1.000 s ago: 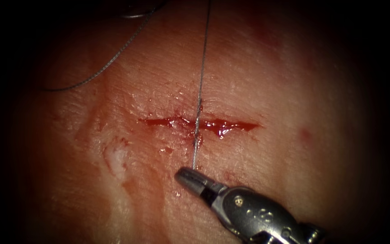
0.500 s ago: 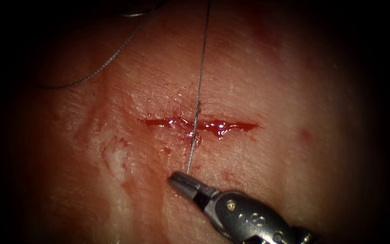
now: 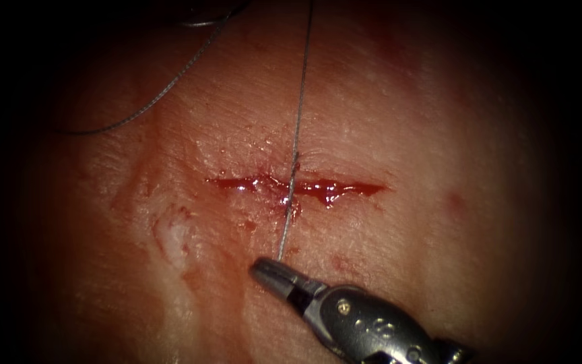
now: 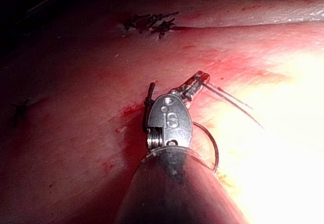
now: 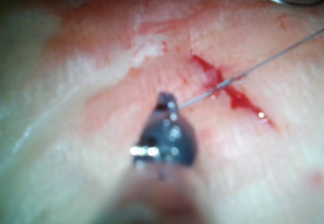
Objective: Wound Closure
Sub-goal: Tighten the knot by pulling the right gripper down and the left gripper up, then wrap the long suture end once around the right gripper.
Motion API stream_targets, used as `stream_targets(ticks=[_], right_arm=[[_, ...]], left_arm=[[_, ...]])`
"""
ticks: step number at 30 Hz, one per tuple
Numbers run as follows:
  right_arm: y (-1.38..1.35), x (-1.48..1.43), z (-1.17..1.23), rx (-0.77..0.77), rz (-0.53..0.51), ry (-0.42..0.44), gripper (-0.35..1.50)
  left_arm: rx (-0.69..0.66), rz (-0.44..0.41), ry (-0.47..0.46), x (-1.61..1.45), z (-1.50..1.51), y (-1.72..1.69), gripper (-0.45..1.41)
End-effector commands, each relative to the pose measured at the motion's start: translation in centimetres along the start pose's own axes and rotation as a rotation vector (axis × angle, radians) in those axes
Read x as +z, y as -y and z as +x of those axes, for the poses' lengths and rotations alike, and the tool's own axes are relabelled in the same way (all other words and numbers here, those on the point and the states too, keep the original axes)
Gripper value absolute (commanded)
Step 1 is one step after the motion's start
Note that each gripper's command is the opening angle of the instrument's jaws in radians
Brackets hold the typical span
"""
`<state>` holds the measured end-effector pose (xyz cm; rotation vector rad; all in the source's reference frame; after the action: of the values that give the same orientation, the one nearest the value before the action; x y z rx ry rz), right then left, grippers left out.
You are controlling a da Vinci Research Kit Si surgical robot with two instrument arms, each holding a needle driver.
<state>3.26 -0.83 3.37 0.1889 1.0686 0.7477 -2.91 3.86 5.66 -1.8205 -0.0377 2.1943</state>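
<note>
Compared with a second ago, the right tool [image 3: 272, 271] has slid a little down and to the left, drawing the thread [image 3: 296, 135] with it; over the last half second nothing has shifted. Its jaws are closed on the near end of the thread, just below the cut [image 3: 298, 186]. From there the thread runs straight up across the middle of the cut and is cut off by the top edge of the endoscope view. A second, looser stretch of thread curves off to the upper left into shadow. The cut is a short horizontal slit in the pale pink tissue [image 3: 439, 135], glistening with red fluid [image 3: 328, 192].

From the right wrist, the same right tool [image 5: 166, 102] grips the thread [image 5: 253, 67] beside the cut.

From the left wrist, the left tool [image 4: 195, 84] holds a thin dark strand [image 4: 233, 100] in its closed jaws. A curved dark wire [image 4: 211, 145] beside its shaft may be the needle, but this is hard to make out.
</note>
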Motion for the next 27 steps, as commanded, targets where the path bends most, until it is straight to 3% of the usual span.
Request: stream_targets(ticks=[1, 12, 13, 14, 18, 22, 27], right_arm=[[-0.02, 0.08, 0.03, -0.001, 0.000, -0.005, -0.35], [-0.07, 0.13, 0.07, 0.002, -0.001, -0.007, -0.35], [-0.08, 0.13, 0.07, 0.002, -0.001, -0.007, 0.12], [-0.08, 0.13, 0.07, 0.008, 0.000, -0.007, 0.42], [-0.06, 0.07, 0.11, -0.007, 0.004, -0.002, 1.01], [-0.01, -0.06, 0.27, 0.003, 0.046, 0.000, 1.28], [0.12, -0.24, 0.47, -0.014, 0.112, 0.024, 1.30]], left_arm=[[0.006, -0.003, -0.005, 0.06, 0.01, 0.07, -0.45], [-0.002, -0.023, -0.020, 0.03, 0.13, -0.08, -0.45], [-0.005, -0.033, -0.019, 0.01, 0.18, -0.12, -0.45], [-0.006, -0.036, -0.016, 0.00, 0.19, -0.13, -0.45], [-0.014, -0.047, -0.022, -0.03, 0.29, -0.17, -0.45], [-0.013, -0.058, -0.024, -0.09, 0.43, -0.25, -0.45], [-0.014, -0.073, -0.033, -0.15, 0.61, -0.39, -0.45]])
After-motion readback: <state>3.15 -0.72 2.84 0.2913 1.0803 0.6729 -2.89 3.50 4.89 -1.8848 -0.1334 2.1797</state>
